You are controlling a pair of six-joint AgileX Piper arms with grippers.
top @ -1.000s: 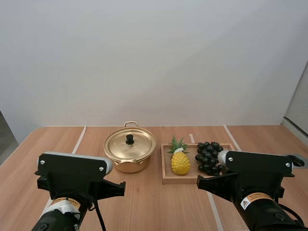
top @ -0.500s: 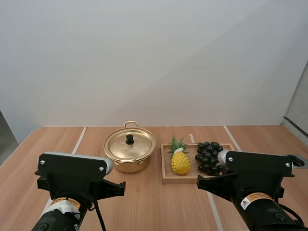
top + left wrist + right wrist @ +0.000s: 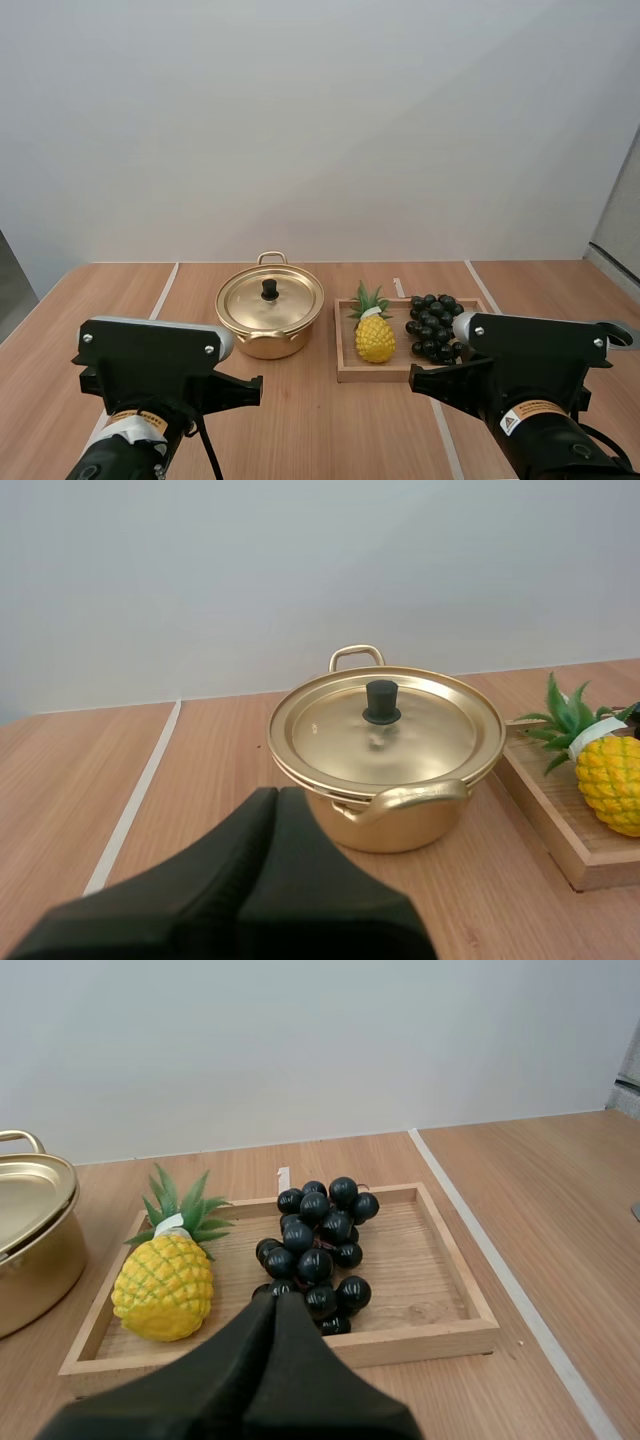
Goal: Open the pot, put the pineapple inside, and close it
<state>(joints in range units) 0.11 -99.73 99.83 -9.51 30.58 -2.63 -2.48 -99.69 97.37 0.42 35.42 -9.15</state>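
A gold pot (image 3: 270, 320) stands on the table with its lid (image 3: 385, 725) on, a black knob (image 3: 381, 701) at the lid's middle. To its right a wooden tray (image 3: 345, 370) holds a yellow pineapple (image 3: 374, 337) with green leaves and a bunch of dark grapes (image 3: 433, 327). My left gripper (image 3: 275, 798) is shut, its fingers lying together as one dark wedge, short of the pot's near handle (image 3: 405, 800). My right gripper (image 3: 276, 1302) is also shut, its tip near the front of the grapes (image 3: 318, 1250), with the pineapple (image 3: 165, 1282) beside them in the tray (image 3: 450, 1335).
Both arms' bodies sit low at the table's near edge in the high view. White tape lines (image 3: 162, 291) run across the wooden tabletop. Bare table lies left of the pot and right of the tray.
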